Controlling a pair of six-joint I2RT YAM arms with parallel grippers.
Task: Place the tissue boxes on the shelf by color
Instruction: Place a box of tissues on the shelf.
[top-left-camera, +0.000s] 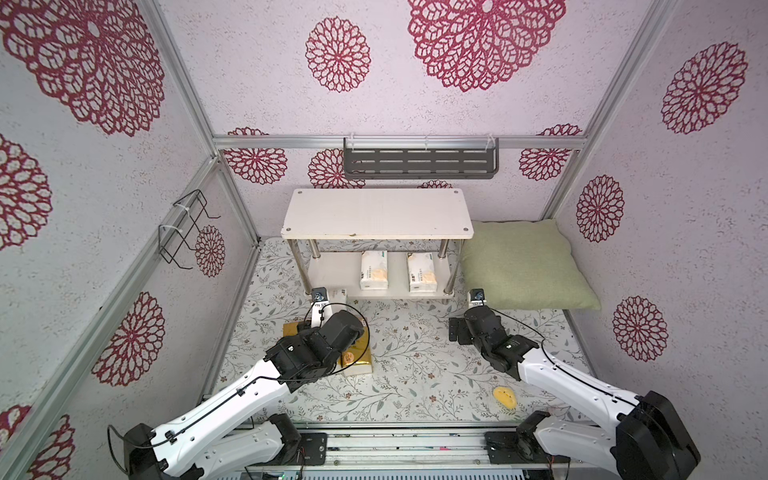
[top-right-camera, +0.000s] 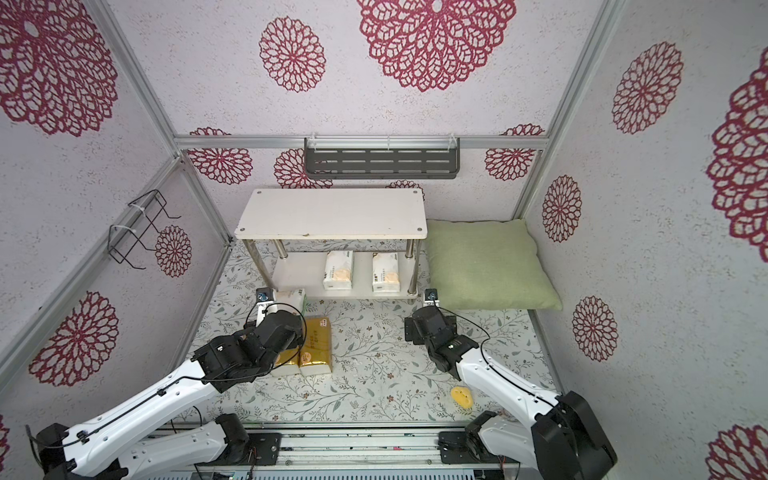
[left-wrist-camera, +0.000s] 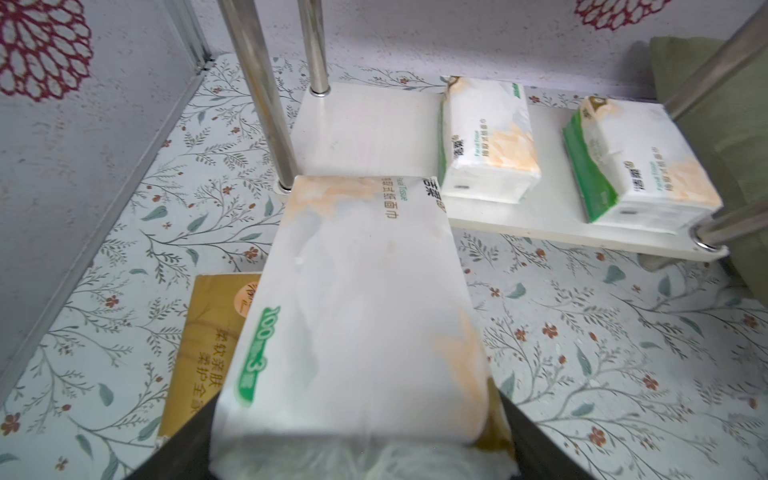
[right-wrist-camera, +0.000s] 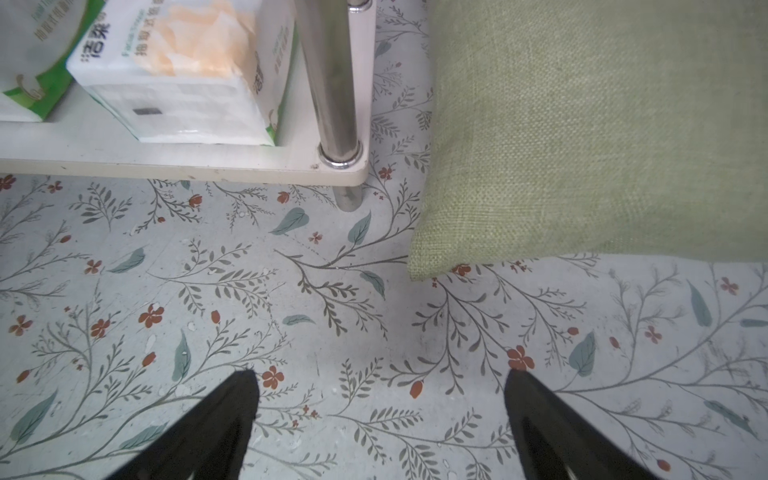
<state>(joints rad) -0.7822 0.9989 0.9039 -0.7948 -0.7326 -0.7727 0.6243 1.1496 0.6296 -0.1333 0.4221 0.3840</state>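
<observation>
My left gripper (left-wrist-camera: 357, 419) is shut on a white tissue box (left-wrist-camera: 357, 291) with green print. The box's far end reaches the front left corner of the shelf (top-left-camera: 376, 214). Gold tissue boxes (top-right-camera: 318, 332) lie on the floor under and beside that arm, and one (left-wrist-camera: 208, 340) shows in the left wrist view. Two more white tissue boxes (top-left-camera: 374, 270) (top-left-camera: 422, 272) lie on the shelf's lower board; its top board is bare. My right gripper (right-wrist-camera: 379, 376) hangs open over the floor near the shelf's front right leg (right-wrist-camera: 332, 83), holding nothing.
A green pillow (top-left-camera: 528, 266) lies right of the shelf, close to the right gripper. A small yellow object (top-left-camera: 505, 397) sits on the floor by the right arm. A dark grey slotted rack (top-left-camera: 419, 164) hangs on the back wall and a black wire rack (top-left-camera: 183, 228) on the left wall.
</observation>
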